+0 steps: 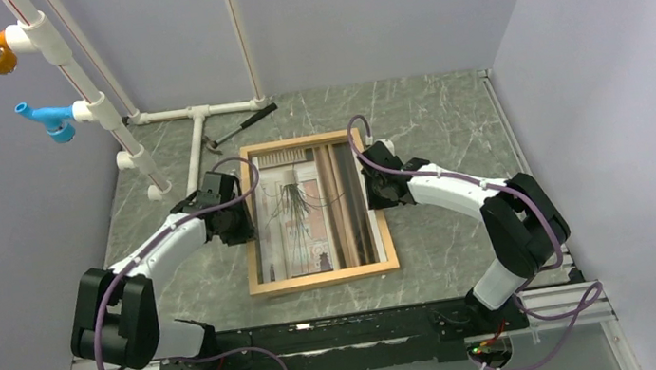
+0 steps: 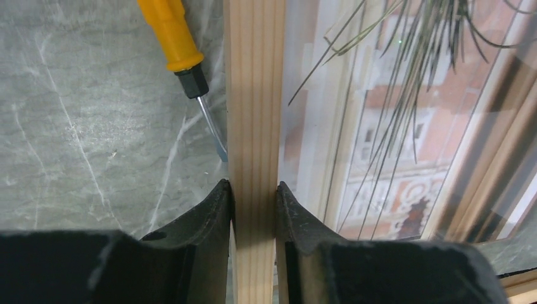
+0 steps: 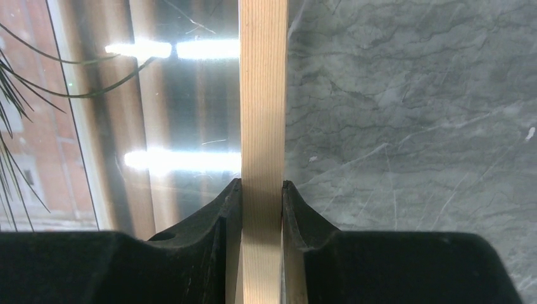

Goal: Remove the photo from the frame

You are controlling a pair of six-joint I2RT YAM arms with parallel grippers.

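Left fingers (image 2: 218, 209) narrowed onto the left rail of the large, thin-bordered rectangular frame (image 1: 322, 278) of light natural wood, one tip against the outer face and one against the inner, wood pinched between. Right fingers (image 3: 231, 209) clamped the same way on the opposite rail, wood filling the gap between the tips.

Grips set roughly across from each other, probably to lift or turn the frame evenly without twisting it.

Between the two pairs of fingers, inward of each: the large rectangular photo (image 1: 308, 207), beige and brown with vertical brown stripes and a dark wispy plant. Seated in the frame, not yet out. Surface glossy, with bright strip reflections just inward of the right fingers.

Just outward of the left fingers and ahead of them, a yellow-handled screwdriver (image 2: 171, 31) lying on the grey marbled desk (image 1: 430, 114). Blade tip close against the rail; touching or not, hard to say.

Judged an early step: securing the frame, likely so as to flip it and reach the back.
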